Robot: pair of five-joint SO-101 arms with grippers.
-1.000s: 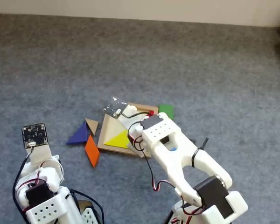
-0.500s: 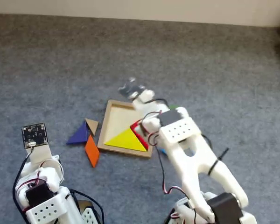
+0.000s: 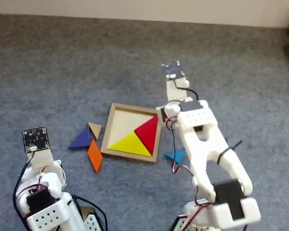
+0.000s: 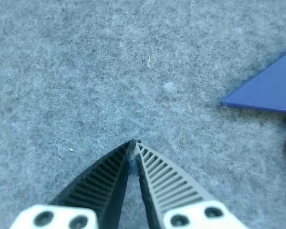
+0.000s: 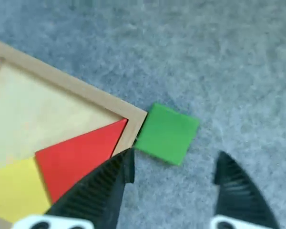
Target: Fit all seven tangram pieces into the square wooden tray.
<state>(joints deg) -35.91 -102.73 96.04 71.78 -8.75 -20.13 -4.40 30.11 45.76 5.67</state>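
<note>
The square wooden tray (image 3: 116, 111) holds a yellow triangle (image 3: 127, 143) and a red triangle (image 3: 148, 132) side by side. My right gripper (image 5: 176, 164) is open just above the carpet, its fingers straddling the near edge of a green square (image 5: 167, 133) that lies against the tray's corner (image 5: 136, 117). The right arm (image 3: 195, 126) lies over the carpet to the tray's right. Left of the tray lie a dark blue triangle (image 3: 81, 138), a tan triangle (image 3: 94, 128) and an orange piece (image 3: 94, 155). A small blue triangle (image 3: 176, 156) lies to the tray's right. My left gripper (image 4: 135, 143) is shut over bare carpet near the dark blue triangle (image 4: 271, 90).
Grey carpet (image 3: 62, 62) covers the whole table, with open room behind and to both sides of the tray. The left arm (image 3: 38, 187) stays at the near left corner. A pale wall edge (image 3: 144, 9) runs along the far side.
The right arm has swung from over the tray toward the far right, uncovering the tray. The red triangle now lies flat beside the yellow one. The left arm has not moved.
</note>
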